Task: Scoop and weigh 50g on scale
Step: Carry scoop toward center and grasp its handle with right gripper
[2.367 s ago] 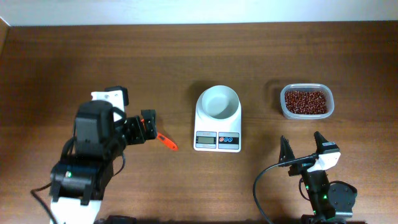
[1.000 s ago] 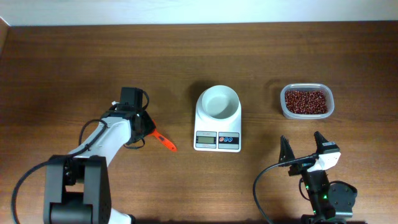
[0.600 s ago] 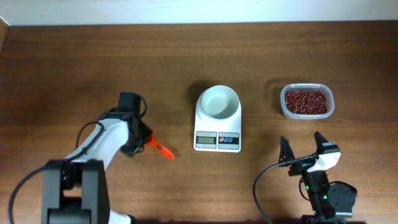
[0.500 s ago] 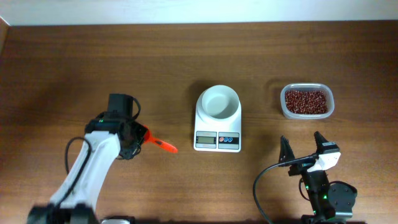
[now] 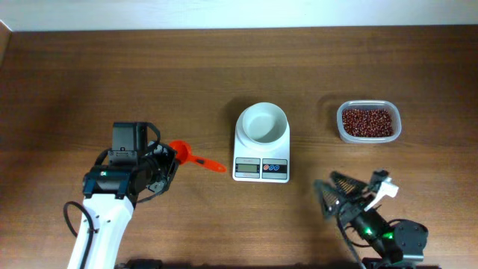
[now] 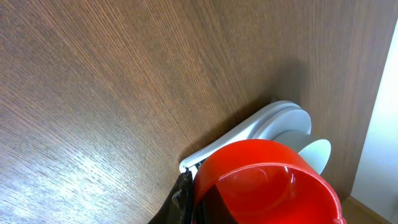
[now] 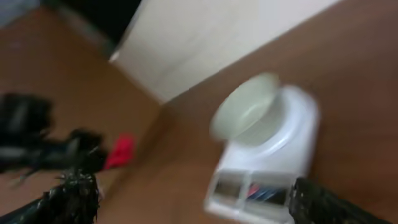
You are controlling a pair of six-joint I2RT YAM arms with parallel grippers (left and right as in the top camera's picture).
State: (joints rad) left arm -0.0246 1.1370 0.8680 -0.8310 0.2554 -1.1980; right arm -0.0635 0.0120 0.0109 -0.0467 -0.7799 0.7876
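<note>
The white scale (image 5: 261, 158) stands mid-table with its round bowl (image 5: 262, 122) on top. The 50g beans (image 5: 367, 121) lie dark red-brown in a clear tub at the right. My left gripper (image 5: 166, 161) is shut on a red scoop (image 5: 181, 152), whose handle points right toward the scale. In the left wrist view the scoop's cup (image 6: 267, 183) fills the foreground, with the scale (image 6: 273, 118) beyond it. My right gripper (image 5: 348, 191) stands open and holds nothing, right of and nearer than the scale. Its blurred view shows the scale (image 7: 267, 143) between wide fingers (image 7: 69, 198).
The clear rectangular tub (image 5: 396, 127) sits right of the scale near the table's back half. A pale wall runs along the far edge of the table. The left arm's body (image 5: 104, 198) covers the front left of the table.
The left gripper closed on the scoop and lifted it, so the cup now shows at the gripper. The right arm, still until now, has swung left toward the scale.
</note>
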